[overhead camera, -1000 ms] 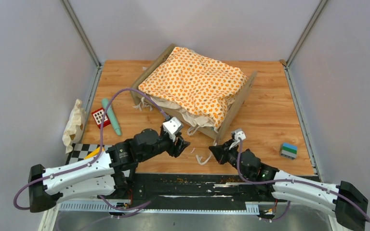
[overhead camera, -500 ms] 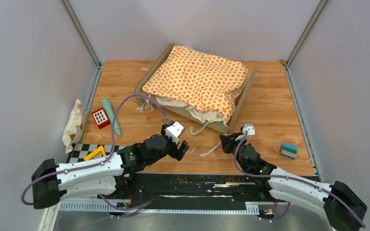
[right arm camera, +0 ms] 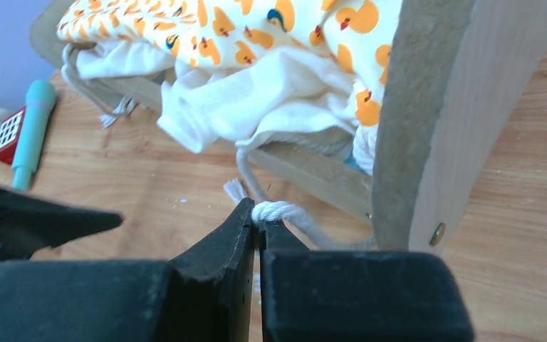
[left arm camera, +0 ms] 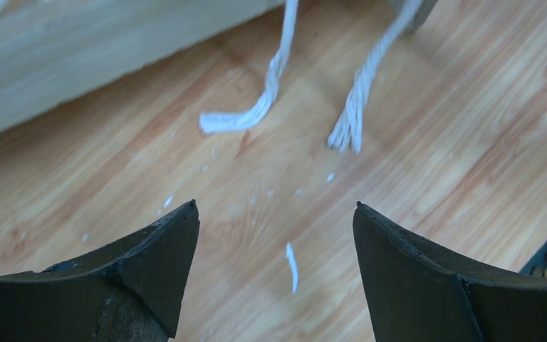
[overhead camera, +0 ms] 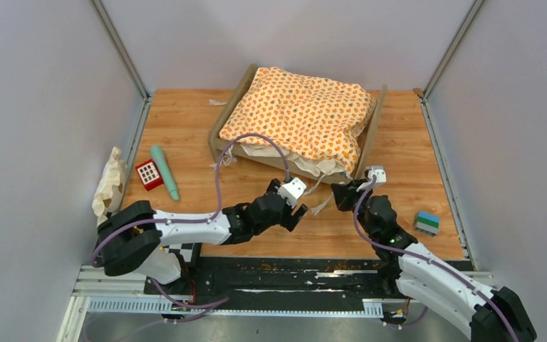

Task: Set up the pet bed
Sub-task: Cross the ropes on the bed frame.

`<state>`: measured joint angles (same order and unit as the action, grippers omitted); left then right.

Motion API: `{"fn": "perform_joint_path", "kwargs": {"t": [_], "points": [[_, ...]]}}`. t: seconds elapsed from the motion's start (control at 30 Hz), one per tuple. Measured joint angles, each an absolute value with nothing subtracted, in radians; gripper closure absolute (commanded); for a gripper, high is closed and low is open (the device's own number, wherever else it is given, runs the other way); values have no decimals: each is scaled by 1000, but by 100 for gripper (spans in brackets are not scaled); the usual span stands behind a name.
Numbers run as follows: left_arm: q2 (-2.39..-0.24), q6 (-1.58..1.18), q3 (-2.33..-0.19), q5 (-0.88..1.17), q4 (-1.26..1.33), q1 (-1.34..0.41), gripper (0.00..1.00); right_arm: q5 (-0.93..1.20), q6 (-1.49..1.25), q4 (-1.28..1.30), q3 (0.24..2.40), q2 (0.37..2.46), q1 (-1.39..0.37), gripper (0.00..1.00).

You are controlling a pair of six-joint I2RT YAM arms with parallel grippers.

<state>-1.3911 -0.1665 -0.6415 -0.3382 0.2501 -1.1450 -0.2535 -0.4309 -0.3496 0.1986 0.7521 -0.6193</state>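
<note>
The left arm (overhead camera: 185,224) lies low and stretches to the right, toward the middle. The left pincer (overhead camera: 298,216) points forward, with its two jaws standing wide apart. The right arm (overhead camera: 427,267) reaches forward and to the left. The right pincer (overhead camera: 340,194) is closed and pinches a white cord (right arm camera: 285,212) between its tips. The two pincers are near each other, but they do not touch.

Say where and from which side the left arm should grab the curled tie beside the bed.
Pinch the curled tie just above its hooked end, from the left, tilted well over: it lies flat on the table, so the left gripper, fingers open, should straddle it crosswise.
</note>
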Motion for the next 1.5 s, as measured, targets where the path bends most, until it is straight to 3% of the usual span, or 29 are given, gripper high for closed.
{"fn": "perform_joint_path", "kwargs": {"t": [0.33, 0.7, 0.8, 1.17, 1.5], "points": [[-1691, -110, -841, -379, 394, -1145, 14, -199, -430, -141, 163, 508, -619, 100], [-1898, -109, -1006, -433, 440, -1142, 17, -164, -470, -37, 148, 522, -619, 100], [-1924, -117, -1023, -448, 448, -1136, 29, -151, -482, -26, 148, 514, -619, 100], [-1969, -173, -991, -358, 533, -1126, 98, -121, -527, 51, 144, 456, -619, 100], [-1860, -247, -792, -191, 625, -1129, 100, -52, -575, 102, 144, 529, -619, 100]]}}
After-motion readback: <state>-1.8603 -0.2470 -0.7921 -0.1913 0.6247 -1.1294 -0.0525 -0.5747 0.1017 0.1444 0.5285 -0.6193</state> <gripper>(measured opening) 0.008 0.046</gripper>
